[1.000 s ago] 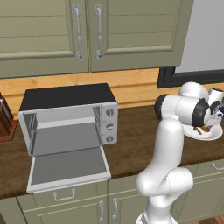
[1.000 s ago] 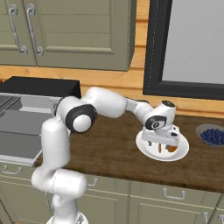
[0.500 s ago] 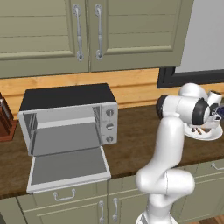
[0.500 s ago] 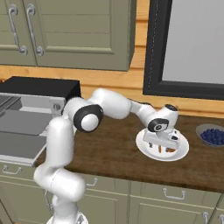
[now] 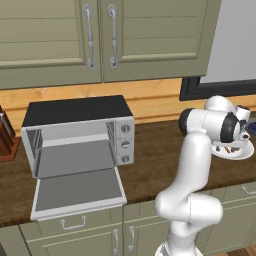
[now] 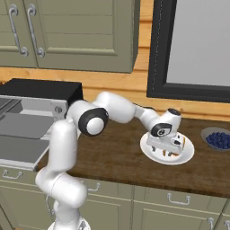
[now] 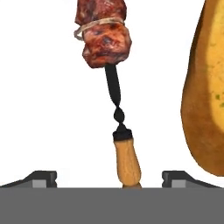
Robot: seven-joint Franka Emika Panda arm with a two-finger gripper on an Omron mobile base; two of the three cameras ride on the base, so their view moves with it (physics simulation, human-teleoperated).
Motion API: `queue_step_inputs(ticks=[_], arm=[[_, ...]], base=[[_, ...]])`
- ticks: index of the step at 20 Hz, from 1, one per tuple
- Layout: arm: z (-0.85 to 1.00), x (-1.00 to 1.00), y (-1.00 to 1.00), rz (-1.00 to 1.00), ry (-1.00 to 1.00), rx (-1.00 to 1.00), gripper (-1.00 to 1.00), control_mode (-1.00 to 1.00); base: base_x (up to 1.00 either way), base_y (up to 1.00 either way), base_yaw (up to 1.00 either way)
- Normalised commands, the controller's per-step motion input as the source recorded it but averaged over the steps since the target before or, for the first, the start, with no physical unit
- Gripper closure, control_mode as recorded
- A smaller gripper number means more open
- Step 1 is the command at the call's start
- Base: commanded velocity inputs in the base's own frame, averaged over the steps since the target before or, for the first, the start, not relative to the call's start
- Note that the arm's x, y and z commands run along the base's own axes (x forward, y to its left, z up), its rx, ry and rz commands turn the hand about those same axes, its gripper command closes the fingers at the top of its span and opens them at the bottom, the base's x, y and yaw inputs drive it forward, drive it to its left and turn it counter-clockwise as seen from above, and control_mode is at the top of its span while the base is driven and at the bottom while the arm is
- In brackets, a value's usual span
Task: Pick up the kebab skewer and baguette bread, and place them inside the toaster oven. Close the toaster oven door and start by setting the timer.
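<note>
Left base view
Toaster oven (image 5: 80, 135): on the counter, well apart from the hand, on the arm's left.
Toaster oven door (image 5: 79, 190): dropped flat, cavity open.
Plate (image 5: 246, 152): white, under the hand at the right edge.

Right base view
Gripper (image 6: 167, 149): pointing down onto the white plate (image 6: 152, 154); fingers' spread not readable here.
Bowl of blueberries (image 6: 217, 139): right of the plate, apart from it.

Hand view
Fingertips (image 7: 41, 178): spread wide, nothing clamped.
Kebab skewer (image 7: 114, 76): lying on the plate, wooden handle centred between the tips, meat chunks beyond.
Baguette bread (image 7: 206, 92): just outside the right-hand tip, beside the skewer, not touching it.
</note>
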Motion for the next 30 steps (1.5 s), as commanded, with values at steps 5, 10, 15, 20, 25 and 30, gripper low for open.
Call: queue_step_inputs(ticks=[5,10,15,20,25,30], arm=[[-0.05,0.14,0.0,0.0,0.0,0.0,-1.0,-1.0],[-0.16,0.04,0.0,0.0,-0.03,0.0,1.0,-1.0],[-0.35,0.0,0.0,0.0,-0.04,0.0,1.0,-1.0],[-0.38,0.0,0.0,0.0,-0.08,0.0,1.0,-1.0],[-0.17,-0.07,0.0,0.0,-0.02,0.0,1.0,-1.0],[0.75,-0.28,0.29,0.02,-0.08,0.0,1.0,-1.0]], base=[[0.0,0.0,0.0],[0.0,0.0,0.0],[0.0,0.0,0.0],[0.0,0.0,0.0],[0.0,0.0,0.0],[0.0,0.0,0.0]])
